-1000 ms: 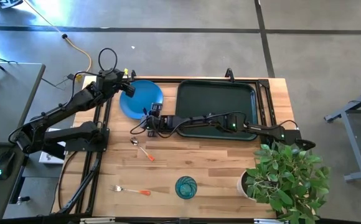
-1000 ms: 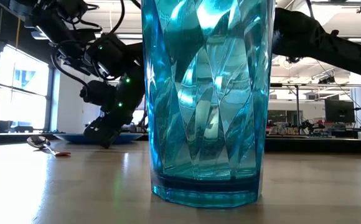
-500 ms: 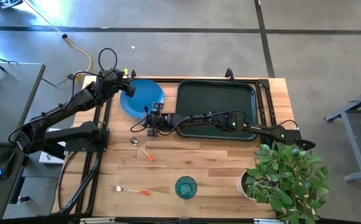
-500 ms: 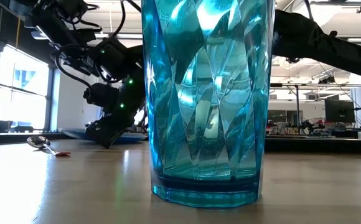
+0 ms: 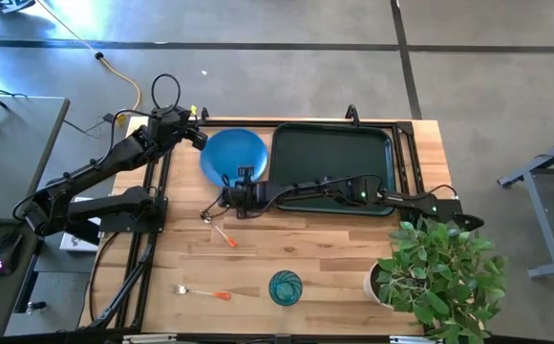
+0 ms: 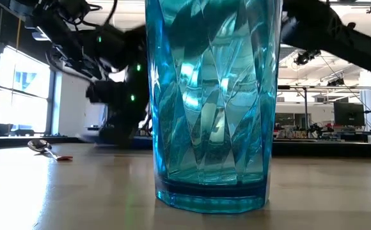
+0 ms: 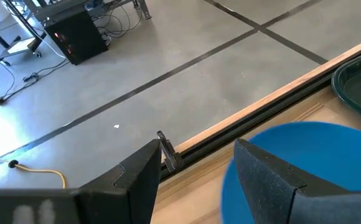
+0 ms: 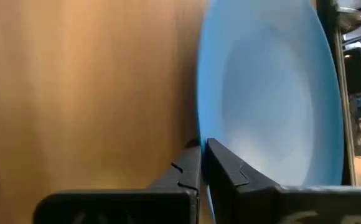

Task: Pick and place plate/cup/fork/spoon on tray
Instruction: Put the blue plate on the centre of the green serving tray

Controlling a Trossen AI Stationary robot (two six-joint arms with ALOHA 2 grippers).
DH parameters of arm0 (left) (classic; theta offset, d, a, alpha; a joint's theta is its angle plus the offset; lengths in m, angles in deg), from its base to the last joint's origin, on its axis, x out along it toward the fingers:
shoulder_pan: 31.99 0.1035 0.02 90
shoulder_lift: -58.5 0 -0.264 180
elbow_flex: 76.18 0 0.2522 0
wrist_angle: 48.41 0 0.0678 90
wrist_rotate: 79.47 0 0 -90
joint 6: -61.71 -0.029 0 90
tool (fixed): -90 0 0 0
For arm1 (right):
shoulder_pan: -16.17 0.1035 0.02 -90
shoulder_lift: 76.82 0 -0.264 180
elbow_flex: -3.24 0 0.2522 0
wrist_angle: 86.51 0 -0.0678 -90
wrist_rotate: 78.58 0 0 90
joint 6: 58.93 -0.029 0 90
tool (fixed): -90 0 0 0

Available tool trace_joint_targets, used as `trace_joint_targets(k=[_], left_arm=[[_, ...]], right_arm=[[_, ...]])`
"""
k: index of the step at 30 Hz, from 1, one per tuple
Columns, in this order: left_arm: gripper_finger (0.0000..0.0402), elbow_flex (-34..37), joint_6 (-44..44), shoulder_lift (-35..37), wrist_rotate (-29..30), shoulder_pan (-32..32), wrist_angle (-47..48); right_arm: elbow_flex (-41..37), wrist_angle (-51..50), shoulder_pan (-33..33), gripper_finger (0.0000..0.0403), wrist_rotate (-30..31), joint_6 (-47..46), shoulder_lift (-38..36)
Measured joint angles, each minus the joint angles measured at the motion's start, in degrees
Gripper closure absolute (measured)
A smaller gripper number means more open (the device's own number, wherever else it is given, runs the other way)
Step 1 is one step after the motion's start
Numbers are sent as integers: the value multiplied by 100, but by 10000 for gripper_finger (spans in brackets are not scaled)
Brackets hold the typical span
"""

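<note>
Here, a round bright-blue plate (image 5: 234,153)

One plate (image 5: 234,155), one cup (image 5: 285,287), one fork (image 5: 201,292), one spoon (image 5: 218,227), one tray (image 5: 332,162), one plant (image 5: 439,270).

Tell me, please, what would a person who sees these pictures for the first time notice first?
Probably the teal cup, which stands so close to the low camera that it fills the middle of that view; from above it sits near the table's front edge. Next is the blue plate just left of the dark tray, with the right gripper shut on its near rim. The left gripper hovers open at the plate's left side.
</note>
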Motion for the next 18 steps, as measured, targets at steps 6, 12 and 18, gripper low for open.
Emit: trace_joint_targets(k=[6, 12, 18], left_arm=[[209, 0, 37, 0, 7, -3, -1], [209, 0, 39, 0, 6, -3, -1], [209, 0, 39, 0, 49, -3, -3]], right_arm=[[9, -147, 79, 403, 268, -5, -185], [11, 45, 98, 403, 799, 266, -224], [20, 538, 102, 403, 409, 296, -230]])
